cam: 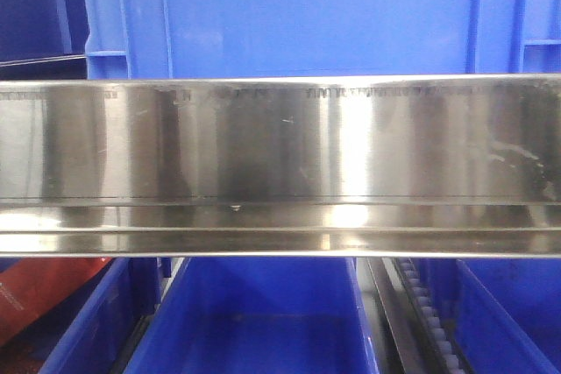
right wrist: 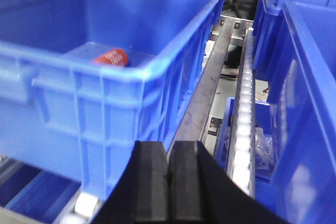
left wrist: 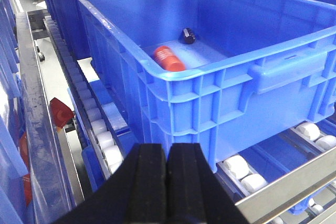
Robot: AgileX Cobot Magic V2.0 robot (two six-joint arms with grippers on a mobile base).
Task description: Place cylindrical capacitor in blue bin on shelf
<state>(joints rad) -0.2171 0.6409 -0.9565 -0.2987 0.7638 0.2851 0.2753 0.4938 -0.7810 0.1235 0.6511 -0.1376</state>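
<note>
Two black claws hang pressed shut and empty in front of a blue bin (left wrist: 226,82) on the shelf (cam: 280,164), each seen from its own wrist camera. The left claw (left wrist: 168,187) sits low at the bin's near corner, its two padded fingers (left wrist: 149,182) flat against each other with no gap between them, clear of the bin wall. The right claw (right wrist: 169,187) is posed the same way on the other side, fingers together, holding nothing, just outside the bin's front wall.

Inside the bin, a red cylindrical capacitor (left wrist: 168,59) lies on its side on the floor, close to the near wall; the right wrist view shows it as a red shape (right wrist: 111,57) just behind the rim. A small dark object (left wrist: 187,35) rests on the bin floor a little apart from it; what it is cannot be made out.

White rollers (left wrist: 105,140) run in a track beside and under the bin. In the front-facing view, the shelf's shiny steel front rail fills the middle of the frame, with a blue bin (cam: 307,15) above it and more blue bins (cam: 254,321) below.
</note>
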